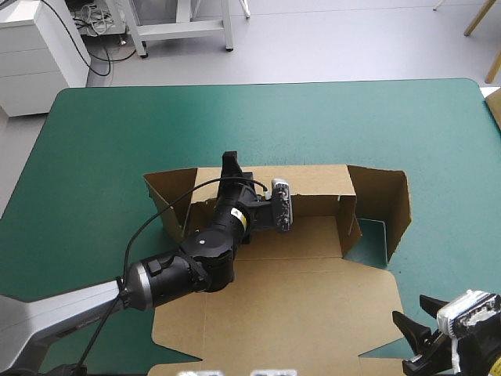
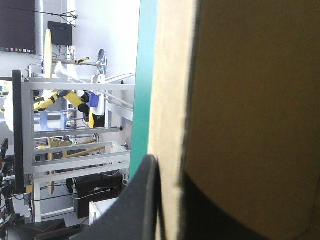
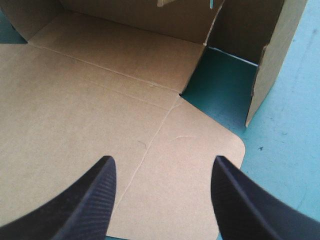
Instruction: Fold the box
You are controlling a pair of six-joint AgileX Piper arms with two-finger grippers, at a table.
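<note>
The brown box (image 1: pixel 313 290) lies as a cut sheet on the teal-green cover, its lid flat toward the near edge. Its far wall (image 1: pixel 305 180) stands raised, and so do the left flap (image 1: pixel 168 192) and right flap (image 1: pixel 380 200). My left gripper (image 1: pixel 231 163) sits at the top of the far wall near its left end. In the left wrist view it (image 2: pixel 167 167) is shut on the board's edge (image 2: pixel 170 100), a black finger (image 2: pixel 142 195) showing on each side of it. My right gripper (image 3: pixel 162 162) stands open just above the sheet's near right corner (image 3: pixel 210 165), holding nothing, low at the right (image 1: pixel 411 343) in the high view.
Bare teal-green cover (image 1: pixel 313 117) stretches beyond the box to the far edge and on both sides. The table's right edge (image 1: pixel 489 117) is well away from the right flap. A white cabinet (image 1: pixel 35 55) stands off the far left corner.
</note>
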